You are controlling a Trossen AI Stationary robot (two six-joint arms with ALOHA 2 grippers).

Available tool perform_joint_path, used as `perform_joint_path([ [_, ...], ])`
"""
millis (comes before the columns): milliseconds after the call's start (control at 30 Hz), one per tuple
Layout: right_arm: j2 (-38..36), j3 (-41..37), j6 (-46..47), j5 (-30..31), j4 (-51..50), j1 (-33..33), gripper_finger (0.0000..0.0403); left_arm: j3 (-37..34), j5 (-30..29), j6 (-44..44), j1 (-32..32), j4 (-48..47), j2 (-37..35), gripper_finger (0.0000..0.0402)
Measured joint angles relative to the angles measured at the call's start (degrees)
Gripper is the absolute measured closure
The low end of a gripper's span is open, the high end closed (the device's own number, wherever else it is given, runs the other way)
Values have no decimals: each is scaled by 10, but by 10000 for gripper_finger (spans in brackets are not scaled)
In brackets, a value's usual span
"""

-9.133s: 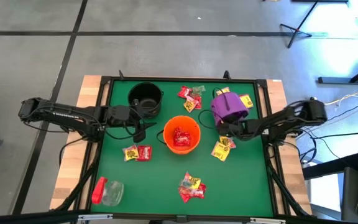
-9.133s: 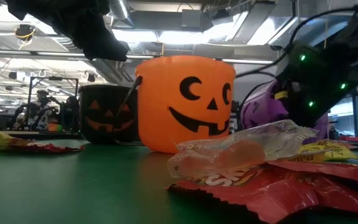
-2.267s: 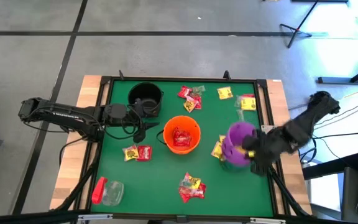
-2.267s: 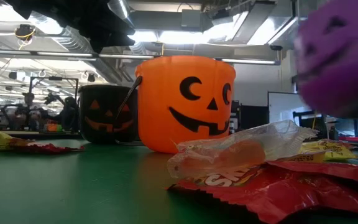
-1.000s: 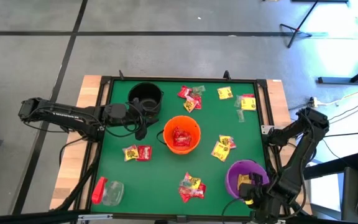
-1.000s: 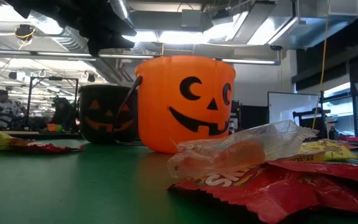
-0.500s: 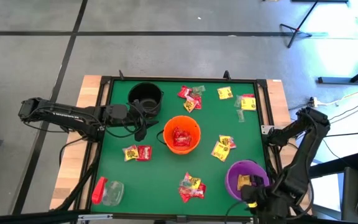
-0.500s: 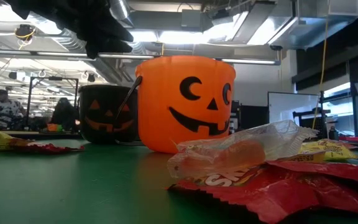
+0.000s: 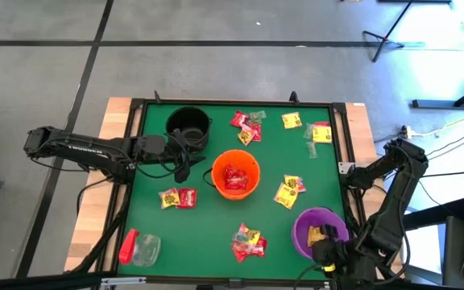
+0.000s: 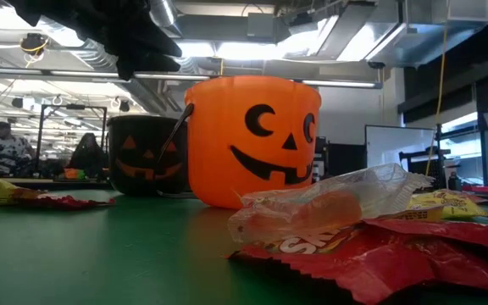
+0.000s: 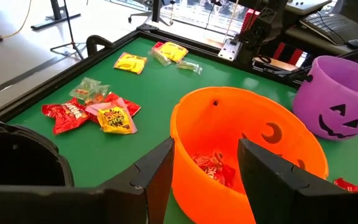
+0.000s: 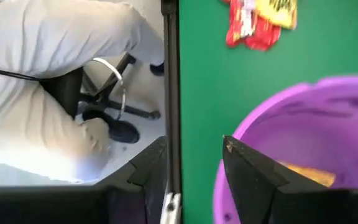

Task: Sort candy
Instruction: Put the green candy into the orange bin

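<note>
Candy lies in small piles on the green table: red and greenish packets [image 9: 246, 126] at the back, yellow ones [image 9: 319, 133] at the back right, more at the middle right [image 9: 288, 191], left [image 9: 178, 197] and front [image 9: 248, 242]. Red candy [image 9: 234, 177] lies in the orange bucket [image 9: 235, 173]. Yellow candy [image 9: 316, 235] lies in the purple bucket [image 9: 319, 229]. My right gripper [image 12: 194, 165] is open at the purple bucket's front rim, with table and a bit of the rim between its fingers. My left gripper [image 11: 205, 168] hangs open and empty between the black bucket [image 9: 189, 126] and the orange bucket.
A clear jar with a red cap [image 9: 139, 248] lies at the front left. The table's raised black edge [image 12: 171, 93] runs close beside my right gripper. A person in white [image 12: 42, 93] sits just beyond that edge. Candy [image 10: 371, 246] fills the low view's foreground.
The purple bucket has gone from the back right to the front right corner and stands there. Over the last second the right gripper barely shifted. The left arm has not moved.
</note>
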Motion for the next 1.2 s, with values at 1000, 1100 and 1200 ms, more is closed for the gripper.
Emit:
perform_joint_path([
  [1000, -261, -203, -193, 290, -11, -120, 251, 0, 43, 4, 0, 54, 0, 234],
  [1100, -316, -276, -221, 249, 61, -172, 251, 0, 43, 5, 0, 55, 0, 234],
  [1200, -354, -319, -218, 226, 76, -231, 251, 0, 42, 5, 0, 61, 0, 234],
])
